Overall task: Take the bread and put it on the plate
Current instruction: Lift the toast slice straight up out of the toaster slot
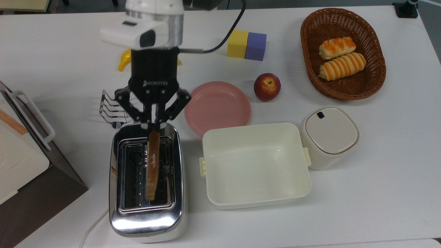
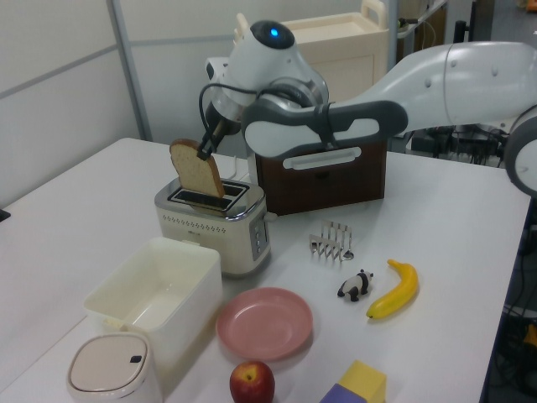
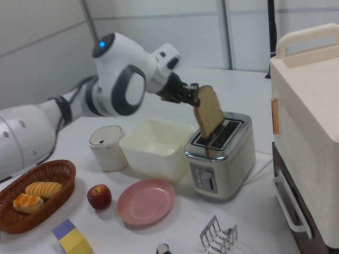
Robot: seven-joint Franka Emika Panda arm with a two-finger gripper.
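Bread (image 2: 198, 168) hangs in the air just above the toaster (image 2: 216, 225), tilted, with its low edge near the slot. The gripper (image 2: 204, 149) pinches the top corner of the bread, with its fingers closed on it. In the top view the bread (image 1: 153, 161) looks thin, seen from its edge, over the toaster (image 1: 146, 220).

Going from near to far in the left view: an apple (image 2: 252, 382) sits at the front. The plate (image 2: 265, 321) comes next, with nothing on it, beside the tub (image 2: 151, 300). The toaster stands behind them. A toast rack (image 2: 332, 241), a toy panda (image 2: 357, 285) and a banana (image 2: 396, 290) lie at the left view's right. In the top view, a basket (image 1: 375, 81) with two rolls sits in the top right corner.
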